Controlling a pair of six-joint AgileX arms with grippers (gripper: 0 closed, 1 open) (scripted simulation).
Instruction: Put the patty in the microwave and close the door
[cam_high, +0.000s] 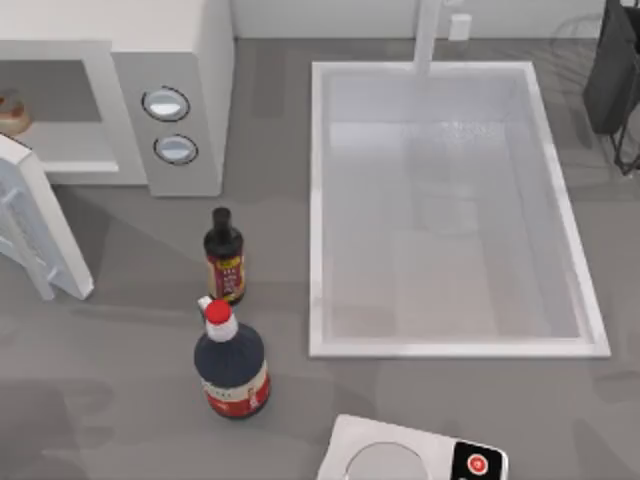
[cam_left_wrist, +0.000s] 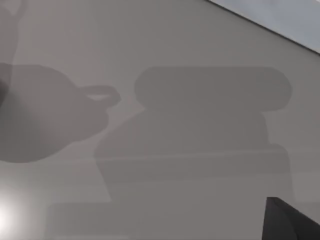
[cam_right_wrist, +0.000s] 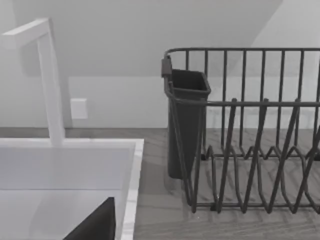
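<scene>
My work surface is a grey countertop (cam_high: 130, 420). The microwave (cam_high: 180, 60) stands at its far left corner. A white sink basin (cam_high: 450, 345) is set into the right half. Two dark sauce bottles stand upright left of the basin: a slim one (cam_high: 224, 256) and a rounder red-capped one (cam_high: 230, 365) nearer. A white kitchen scale (cam_high: 410, 458) sits at the near edge. A dark dish rack (cam_right_wrist: 240, 135) occupies the far right.

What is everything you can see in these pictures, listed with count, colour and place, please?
Microwave: one, white-grey, table's far left.
Door: one, white, swung open in front of the microwave.
Patty: one, reddish-brown, inside the microwave.
Knobs: two, silver-rimmed, on the microwave's side panel.
Sink: one, white, right of centre.
Tap: one, white, behind the sink.
Bottles: two, dark with red labels, left of the sink.
Scale: one, white, near edge.
Dish rack: one, dark, far right.
</scene>
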